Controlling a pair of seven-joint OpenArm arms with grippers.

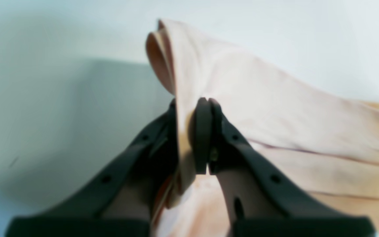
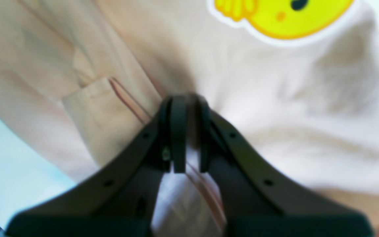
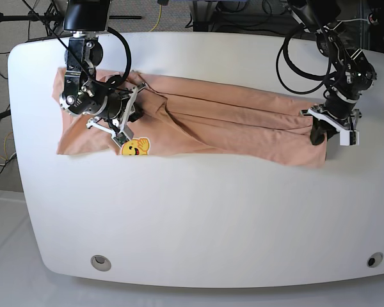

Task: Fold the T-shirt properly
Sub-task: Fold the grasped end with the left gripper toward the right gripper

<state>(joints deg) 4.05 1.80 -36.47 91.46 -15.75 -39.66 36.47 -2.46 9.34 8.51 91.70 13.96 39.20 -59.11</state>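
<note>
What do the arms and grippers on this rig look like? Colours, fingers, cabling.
Both arms are black with exposed joints and loose black cables looping beside them. The left gripper and right gripper match: matte black fingers, wide at the base and tapering to flat, rounded pads, with small holes along each finger. In the base view, white brackets sit at each wrist.

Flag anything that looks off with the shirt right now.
The T-shirt lies stretched as a long, rumpled band across the table, with deep creases along it, not flat. The left gripper pinches one end, and the right gripper pinches the cloth well in from the other. Nothing looks torn or spilled.
</note>
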